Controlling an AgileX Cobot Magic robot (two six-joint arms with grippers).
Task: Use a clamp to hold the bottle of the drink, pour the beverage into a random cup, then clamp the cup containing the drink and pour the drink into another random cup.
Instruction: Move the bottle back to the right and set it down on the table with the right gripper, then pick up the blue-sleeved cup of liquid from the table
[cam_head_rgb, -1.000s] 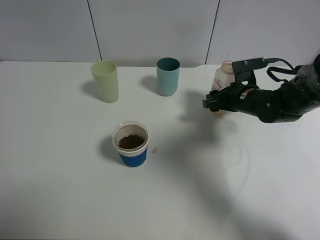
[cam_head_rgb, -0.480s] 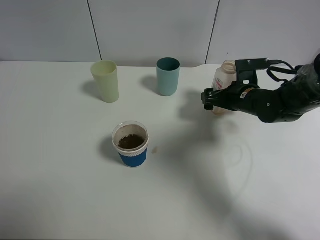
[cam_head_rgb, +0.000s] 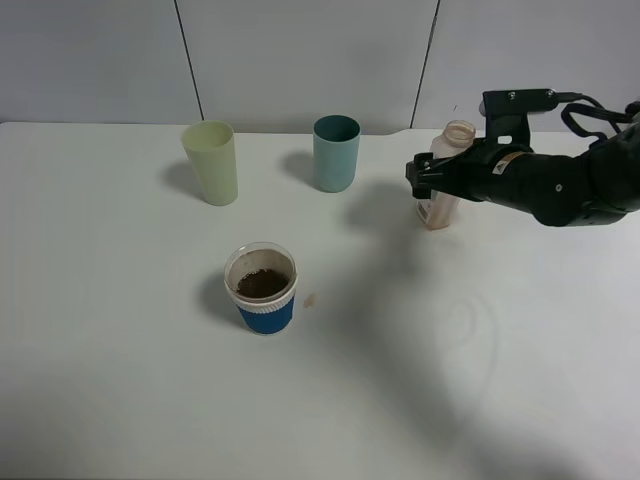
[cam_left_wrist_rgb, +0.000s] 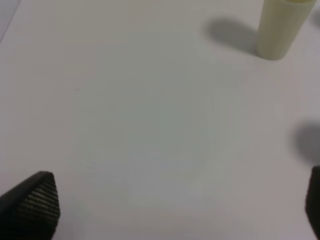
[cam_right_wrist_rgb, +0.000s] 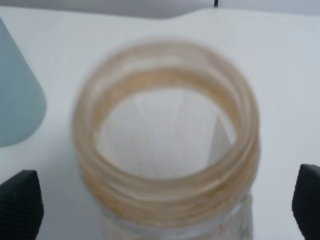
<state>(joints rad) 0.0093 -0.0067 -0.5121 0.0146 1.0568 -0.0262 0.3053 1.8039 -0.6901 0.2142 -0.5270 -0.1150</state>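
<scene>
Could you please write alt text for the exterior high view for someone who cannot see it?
A black robot arm reaches in from the right, its claw at an upright, uncapped bottle on a white table. To the left stand a teal cup and a pale green cup; nearer the camera, a blue cup holds brown drink.

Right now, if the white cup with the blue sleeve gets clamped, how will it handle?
The white cup with a blue sleeve looks thin-walled, so hard squeezing probably dents it. Open-topped with brown drink inside, it would likely slop if jolted.
</scene>
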